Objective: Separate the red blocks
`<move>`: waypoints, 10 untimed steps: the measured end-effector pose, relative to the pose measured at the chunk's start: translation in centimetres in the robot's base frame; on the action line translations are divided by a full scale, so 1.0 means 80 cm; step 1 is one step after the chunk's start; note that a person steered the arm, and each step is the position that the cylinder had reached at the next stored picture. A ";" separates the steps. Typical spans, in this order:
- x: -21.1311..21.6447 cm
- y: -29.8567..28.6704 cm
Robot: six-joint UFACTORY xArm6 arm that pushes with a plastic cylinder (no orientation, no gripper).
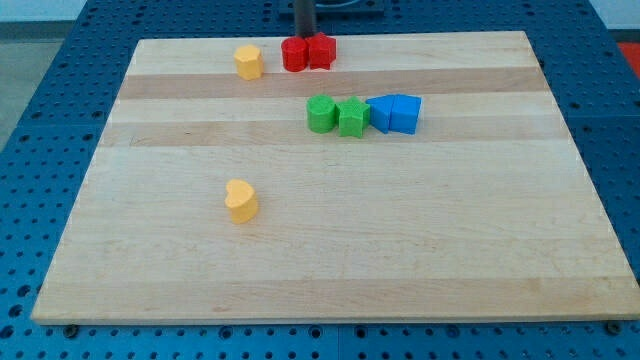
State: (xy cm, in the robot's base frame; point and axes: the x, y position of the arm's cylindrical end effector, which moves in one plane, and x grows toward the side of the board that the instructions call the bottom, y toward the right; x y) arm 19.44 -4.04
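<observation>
On a blue pegboard lies a wooden counter with no readable writing. At the view's top, my tip stands just behind two touching red blocks. Nearby sit two green blocks, two blue blocks and two yellow blocks

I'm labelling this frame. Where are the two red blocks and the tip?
left red block (pixel 293 55), camera view, front face
right red block (pixel 320 52), camera view, front face
my tip (pixel 304 37), camera view, rod's lower end behind the red blocks
</observation>
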 end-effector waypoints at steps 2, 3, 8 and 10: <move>0.028 0.000; 0.042 0.000; 0.005 0.058; 0.038 0.134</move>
